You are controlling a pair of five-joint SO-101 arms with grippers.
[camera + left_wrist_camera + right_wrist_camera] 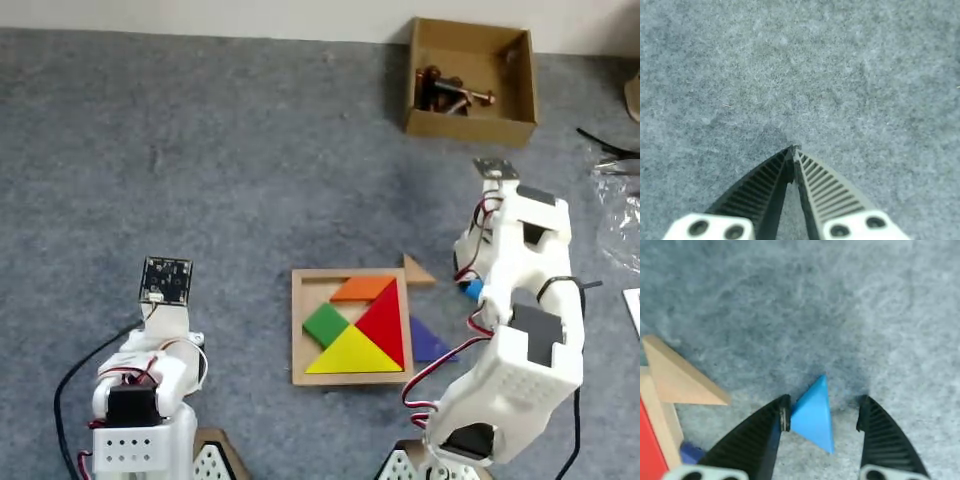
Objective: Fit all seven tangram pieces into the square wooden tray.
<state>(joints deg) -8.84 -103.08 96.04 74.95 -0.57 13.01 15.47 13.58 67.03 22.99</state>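
While left gripper (793,150) sits pinched closed over carpet (850,75) | right gripper (823,412) spread wide around blue triangle (812,418)

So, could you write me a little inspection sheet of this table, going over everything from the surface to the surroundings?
Surface: grey felt-like cloth.
Job's things: square wooden tray holds the orange piece, green piece, red piece and yellow piece; tan triangle, purple piece and blue triangle lie outside it.
Clutter: cardboard box with small metal bits, at the far edge.
Grippers: left gripper shut over bare cloth; right gripper open, straddling the blue triangle.
Cables: black cable by the left arm; red and white wires on the right arm.
Surroundings: clear plastic bag past the right arm.
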